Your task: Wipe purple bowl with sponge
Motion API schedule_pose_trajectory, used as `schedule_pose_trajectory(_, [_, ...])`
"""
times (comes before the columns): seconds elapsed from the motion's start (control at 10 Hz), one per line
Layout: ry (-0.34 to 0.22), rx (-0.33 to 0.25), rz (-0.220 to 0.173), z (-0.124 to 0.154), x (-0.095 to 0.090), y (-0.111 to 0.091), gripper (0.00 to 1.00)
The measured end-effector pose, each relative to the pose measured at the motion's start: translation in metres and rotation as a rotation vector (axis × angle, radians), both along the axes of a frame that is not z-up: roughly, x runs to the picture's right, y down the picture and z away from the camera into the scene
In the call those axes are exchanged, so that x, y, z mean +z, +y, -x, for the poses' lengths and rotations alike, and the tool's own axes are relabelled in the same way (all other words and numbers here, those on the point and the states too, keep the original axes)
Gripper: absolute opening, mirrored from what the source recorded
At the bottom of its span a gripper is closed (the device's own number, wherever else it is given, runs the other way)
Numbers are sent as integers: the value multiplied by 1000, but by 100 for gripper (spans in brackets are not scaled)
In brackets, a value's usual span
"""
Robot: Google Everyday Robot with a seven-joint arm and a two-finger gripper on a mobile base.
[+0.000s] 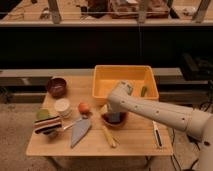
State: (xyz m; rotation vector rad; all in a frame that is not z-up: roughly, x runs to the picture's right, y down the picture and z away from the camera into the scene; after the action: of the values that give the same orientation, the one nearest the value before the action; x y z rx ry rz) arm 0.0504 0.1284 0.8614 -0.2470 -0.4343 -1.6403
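The purple bowl [56, 86] stands at the table's back left, well away from the arm. A small blue-grey block, the sponge [114, 117], sits in the orange-red bowl [121, 122] near the table's middle. My gripper [113, 113] points down into that orange-red bowl, right at the sponge. The white arm reaches in from the right and hides the gripper's tip and much of the bowl. The sponge is not held.
A yellow bin [125, 74] with a green item [144, 91] stands behind the arm. A white cup [62, 106], an orange fruit [84, 107], a striped object [47, 124], a flat grey-blue pointed piece [80, 131], a yellow item [108, 136] and a knife [157, 134] lie on the table.
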Motion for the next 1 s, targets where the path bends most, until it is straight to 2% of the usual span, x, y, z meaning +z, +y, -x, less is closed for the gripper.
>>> schedule_pose_trajectory(0.2, [2, 6, 5, -2, 2, 2, 77])
schedule_pose_trajectory(0.3, [1, 11, 6, -3, 2, 2, 73])
schedule_pose_trajectory(0.4, [-9, 25, 10, -4, 2, 2, 61])
schedule_pose_trajectory(0.5, [-18, 32, 6, -5, 3, 1, 54])
schedule_pose_trajectory(1.0, [-43, 40, 4, -2, -1, -2, 52])
